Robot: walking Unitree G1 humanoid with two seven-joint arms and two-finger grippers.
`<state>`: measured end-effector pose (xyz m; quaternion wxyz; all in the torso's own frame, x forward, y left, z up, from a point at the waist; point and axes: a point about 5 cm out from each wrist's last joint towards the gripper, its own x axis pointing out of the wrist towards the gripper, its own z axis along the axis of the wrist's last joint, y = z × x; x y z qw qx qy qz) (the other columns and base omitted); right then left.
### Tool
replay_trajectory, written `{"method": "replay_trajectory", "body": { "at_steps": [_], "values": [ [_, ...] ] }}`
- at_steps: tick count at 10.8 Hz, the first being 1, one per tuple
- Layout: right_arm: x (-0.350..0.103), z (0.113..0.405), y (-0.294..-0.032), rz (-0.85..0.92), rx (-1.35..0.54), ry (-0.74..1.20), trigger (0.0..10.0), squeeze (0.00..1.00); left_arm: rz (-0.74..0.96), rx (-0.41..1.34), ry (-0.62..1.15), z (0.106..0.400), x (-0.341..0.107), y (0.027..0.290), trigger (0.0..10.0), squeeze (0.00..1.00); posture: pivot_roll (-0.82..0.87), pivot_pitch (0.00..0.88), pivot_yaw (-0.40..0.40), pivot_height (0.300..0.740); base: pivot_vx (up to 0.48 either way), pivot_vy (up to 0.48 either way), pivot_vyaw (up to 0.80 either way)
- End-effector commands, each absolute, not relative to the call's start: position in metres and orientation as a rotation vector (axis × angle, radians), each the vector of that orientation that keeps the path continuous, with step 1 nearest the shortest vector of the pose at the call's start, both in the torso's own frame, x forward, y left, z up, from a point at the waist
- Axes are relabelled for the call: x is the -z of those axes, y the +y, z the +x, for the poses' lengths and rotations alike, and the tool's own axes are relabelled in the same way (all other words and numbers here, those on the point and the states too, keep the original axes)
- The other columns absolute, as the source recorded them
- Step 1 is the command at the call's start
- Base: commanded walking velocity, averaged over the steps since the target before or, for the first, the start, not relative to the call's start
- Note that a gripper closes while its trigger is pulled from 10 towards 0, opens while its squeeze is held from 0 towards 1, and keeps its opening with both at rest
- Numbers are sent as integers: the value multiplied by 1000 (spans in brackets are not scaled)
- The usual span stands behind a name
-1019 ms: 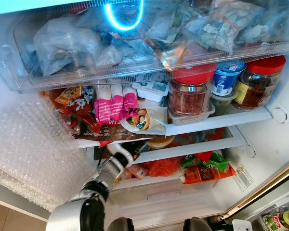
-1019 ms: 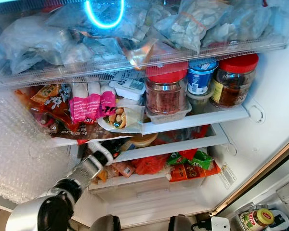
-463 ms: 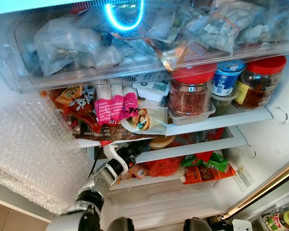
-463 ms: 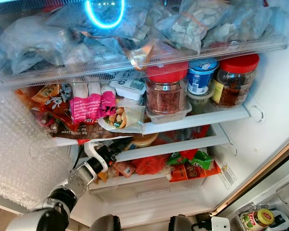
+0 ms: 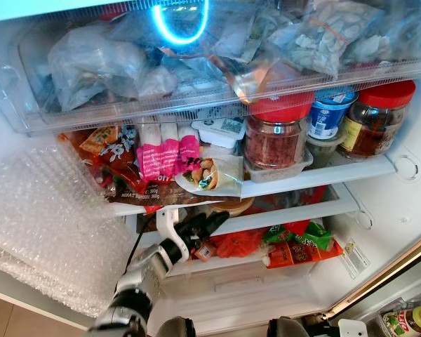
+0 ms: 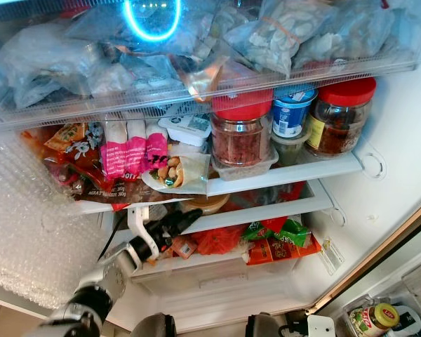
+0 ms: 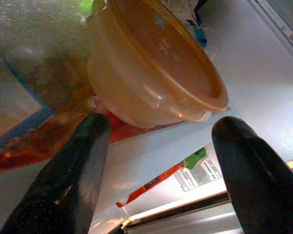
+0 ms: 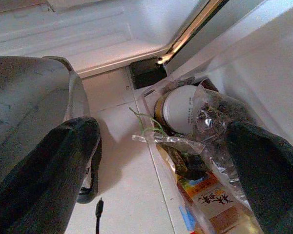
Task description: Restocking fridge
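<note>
Since the earlier frame the left end effector (image 5: 209, 223) had drawn back from the middle shelf, fingers spread and empty, the orange tub (image 7: 156, 68) at its twelve o'clock; next move: back out cleanly.

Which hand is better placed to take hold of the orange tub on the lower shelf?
Probably the left. The left hand is already inside the fridge, open, with the orange tub just beyond its fingers. The right hand hangs low over the floor, outside the fridge.
</note>
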<state>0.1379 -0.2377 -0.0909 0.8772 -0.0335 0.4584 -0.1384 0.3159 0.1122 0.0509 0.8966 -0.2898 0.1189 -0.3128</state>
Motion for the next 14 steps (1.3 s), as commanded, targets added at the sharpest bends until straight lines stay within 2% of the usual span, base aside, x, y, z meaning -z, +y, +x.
{"method": "replay_trajectory", "body": {
  "at_steps": [1, 3, 5, 10, 14],
  "values": [
    [92, 138, -233, -64, 276, 960, 10000, 0, -558, 629, 242, 312, -49, 120, 10000, 0, -21, 50, 80, 641, 0, 0, 0],
    [92, 139, -232, -65, 277, 955, 10000, 0, -479, 638, 231, 308, -49, 124, 10000, 0, -18, 47, 80, 641, 0, 0, 0],
    [87, 154, -222, -73, 263, 884, 10000, 0, -349, 659, 206, 302, -51, 124, 10000, 0, -17, 45, 80, 641, 0, 0, 0],
    [86, 156, -222, -80, 261, 879, 10000, 0, 80, 626, 83, 291, -63, 120, 10000, 0, -13, 43, 79, 641, 0, 0, 0],
    [86, 156, -220, -82, 254, 879, 10000, 0, 164, 538, 98, 271, -57, 139, 10000, 0, -12, 28, 91, 641, 0, 0, 0]
  ]
}}
